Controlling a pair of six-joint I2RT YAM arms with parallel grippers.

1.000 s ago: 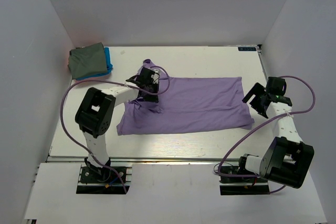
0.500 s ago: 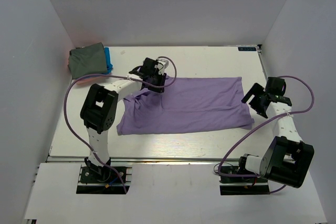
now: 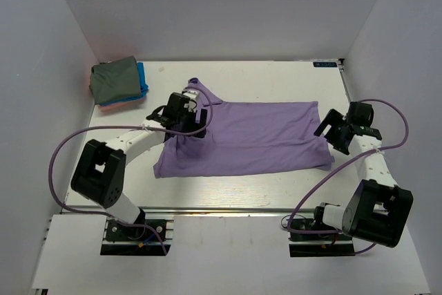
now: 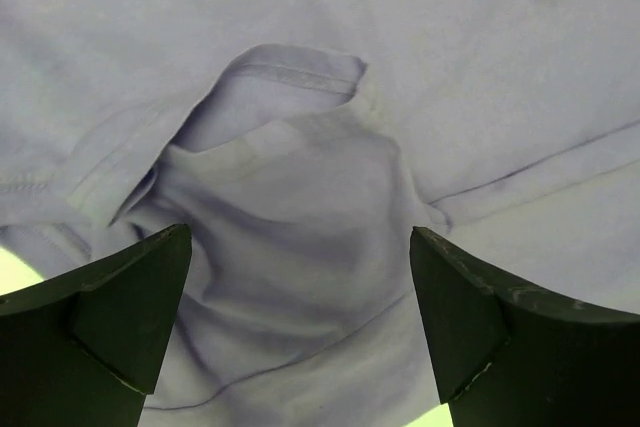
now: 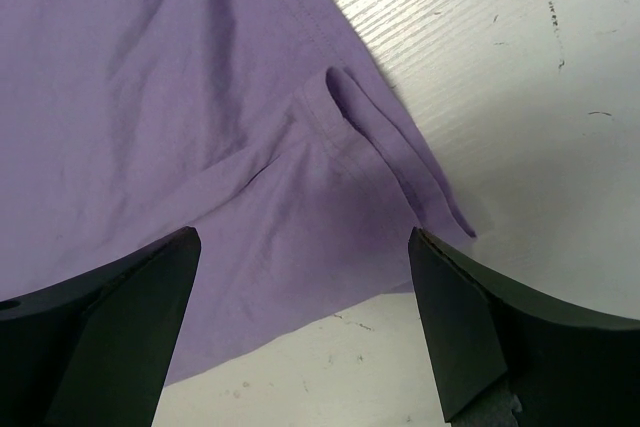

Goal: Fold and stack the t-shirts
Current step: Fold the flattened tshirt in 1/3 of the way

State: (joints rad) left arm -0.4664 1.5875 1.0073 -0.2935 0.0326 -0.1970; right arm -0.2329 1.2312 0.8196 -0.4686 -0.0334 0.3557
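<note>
The lavender-purple t-shirt (image 3: 259,136) lies spread flat across the middle of the table, one sleeve (image 3: 197,88) poking toward the back. My left gripper (image 3: 193,121) hovers open over the shirt's bunched left sleeve area (image 4: 290,187), with nothing between its fingers (image 4: 110,317). My right gripper (image 3: 329,135) stands open above the shirt's right edge, where a small fold (image 5: 345,112) lies on the cloth. Its fingers (image 5: 505,327) hold nothing. At the back left sits a stack of folded t-shirts: olive-grey (image 3: 114,79) on top, bright blue (image 3: 143,77) and salmon-pink (image 3: 114,104) beneath.
White walls close in the table (image 3: 290,77) on the left, back and right. Purple cables (image 3: 72,143) loop out from both arms. The table's near edge (image 3: 228,206) runs just in front of the shirt's hem.
My left gripper has gone from shut to open, letting go of the shirt's left sleeve, and has risen a little, shifting slightly left. The right arm has barely moved.
</note>
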